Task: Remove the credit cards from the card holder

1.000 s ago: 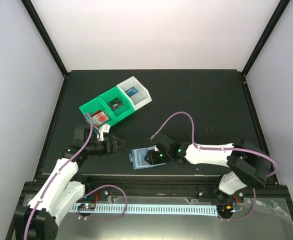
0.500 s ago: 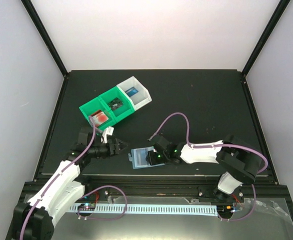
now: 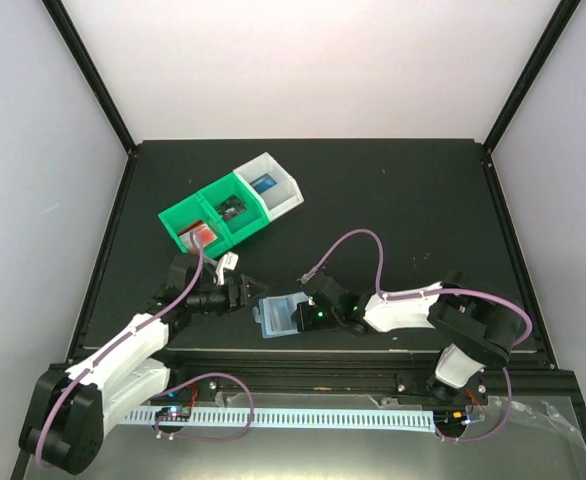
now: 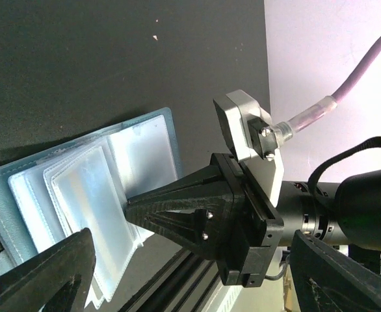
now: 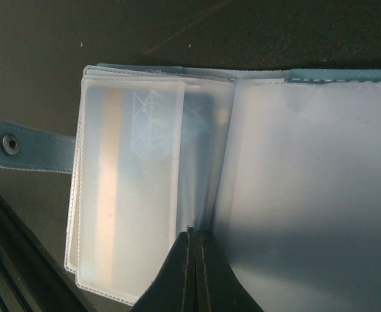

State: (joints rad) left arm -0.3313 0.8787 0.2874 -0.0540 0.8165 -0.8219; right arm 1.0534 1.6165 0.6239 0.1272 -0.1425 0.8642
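Card holder: the pale blue translucent soft plastic folding card holder lies opened flat on the black table, at 6 o'clock by the near edge.
Right wrist view alone: a striped card shows through the left sleeve, and a blue snap tab juts out at 9 o'clock.
Right gripper: at the holder's 3 o'clock, jaws pressed together, tips at the fold. Whether a leaf is pinched cannot be told.
Left gripper: at the holder's 10 o'clock, spread wide, empty.
Left wrist view: the right gripper's black fingers cover part of the sleeves.
Bins: at 11 o'clock, well apart, a green plastic bin holds a red card and a black card. The adjoining white plastic bin holds a blue card.
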